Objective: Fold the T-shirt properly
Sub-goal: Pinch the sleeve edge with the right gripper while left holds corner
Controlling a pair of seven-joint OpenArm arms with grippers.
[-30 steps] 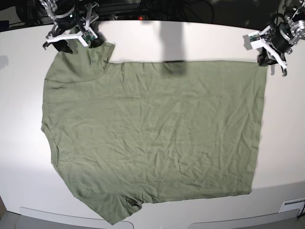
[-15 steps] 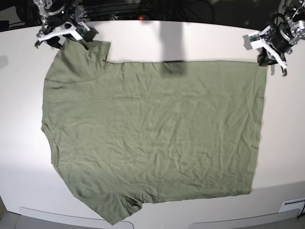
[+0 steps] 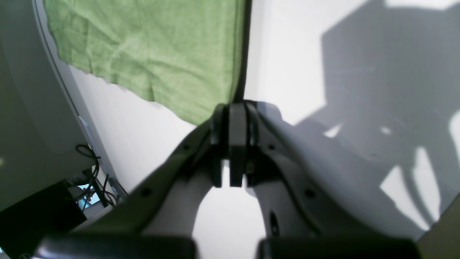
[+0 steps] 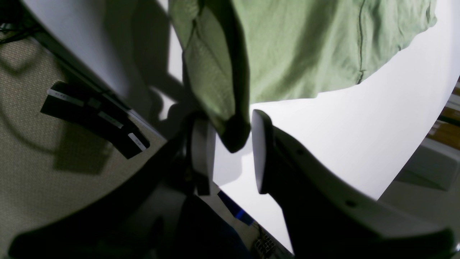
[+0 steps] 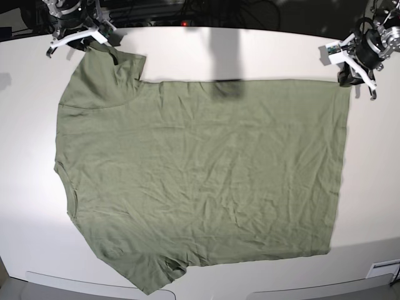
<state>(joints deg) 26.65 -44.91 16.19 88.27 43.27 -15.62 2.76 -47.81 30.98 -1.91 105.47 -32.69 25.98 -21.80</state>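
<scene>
Our wrinkled sage-green cotton T-shirt point(image 5: 200, 175) lies flat across the white table point(image 5: 375, 162); it looks light and limp, best taken by corners. Our left gripper point(image 3: 230, 144) is clamped together on its hem corner, while our right gripper point(image 4: 230, 147) straddles the sleeve edge, jaws apart.

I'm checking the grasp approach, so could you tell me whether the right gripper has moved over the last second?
Yes. The right gripper has shifted toward the base view's left and up, from the sleeve's inner edge to its outer corner.

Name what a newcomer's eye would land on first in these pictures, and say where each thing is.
The green T-shirt dominates, spread flat and wrinkled across most of the white table. At its far hem corner the left gripper sits shut on the T-shirt's edge. At the far sleeve, the right gripper has its jaws apart around a fold of the sleeve.
</scene>
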